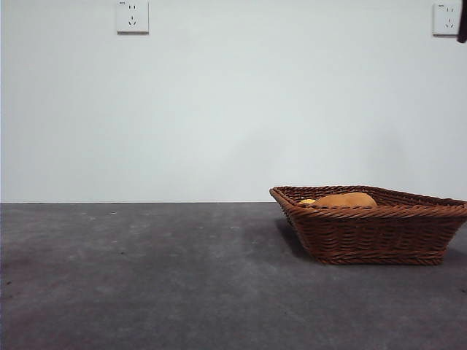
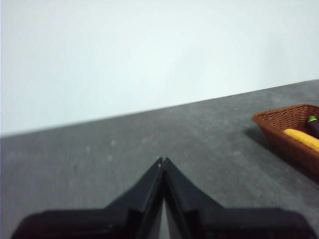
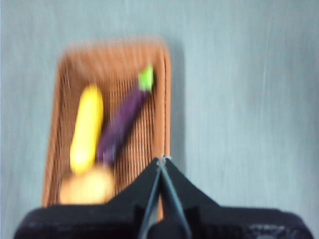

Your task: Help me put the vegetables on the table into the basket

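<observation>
Basket [image 1: 379, 232] sits on the table [image 1: 146, 277], right side of the front view; dark brown wicker, braided rim. All three vegetables lie inside it — potato [image 3: 88, 185], yellow corn piece [image 3: 86, 128] and purple eggplant [image 3: 122, 127] with its green cap; corn and eggplant side by side lengthwise, touching or nearly so, potato at one end against the corn. From the front only the potato's top [image 1: 346, 200] and a sliver of corn show above the rim. My right gripper [image 3: 162, 158] hangs over the basket's edge, jaws pressed together, holding nothing; picture blurred. My left gripper [image 2: 162, 160] — jaws together too, empty — is high over bare table, well left of the basket [image 2: 291, 130].
</observation>
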Motion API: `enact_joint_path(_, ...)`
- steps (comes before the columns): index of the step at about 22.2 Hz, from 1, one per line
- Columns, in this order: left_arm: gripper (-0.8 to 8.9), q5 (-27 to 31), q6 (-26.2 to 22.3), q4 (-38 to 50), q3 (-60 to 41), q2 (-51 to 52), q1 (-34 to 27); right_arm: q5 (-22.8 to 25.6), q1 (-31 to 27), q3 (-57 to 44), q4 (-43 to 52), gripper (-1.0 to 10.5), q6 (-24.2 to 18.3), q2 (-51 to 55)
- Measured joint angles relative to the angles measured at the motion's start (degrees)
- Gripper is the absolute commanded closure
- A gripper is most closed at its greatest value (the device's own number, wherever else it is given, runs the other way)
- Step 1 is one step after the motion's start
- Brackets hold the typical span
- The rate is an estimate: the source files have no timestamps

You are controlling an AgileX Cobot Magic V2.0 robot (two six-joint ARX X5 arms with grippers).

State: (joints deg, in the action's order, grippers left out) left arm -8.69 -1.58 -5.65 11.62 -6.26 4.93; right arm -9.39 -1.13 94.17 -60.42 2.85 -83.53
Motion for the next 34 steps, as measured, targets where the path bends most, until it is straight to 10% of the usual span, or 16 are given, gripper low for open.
enact_joint_path(7,8.17,0.0,8.1,-0.9,-10.6,5.9,-3.3,0.0,0.0,0.0,18.2,9.5,0.0,-0.4)
enact_joint_path(34,8.17,4.0,-0.4,-4.1,-10.6,5.9,-6.5,0.0,0.0,0.0,20.3,9.5,0.0,-0.4)
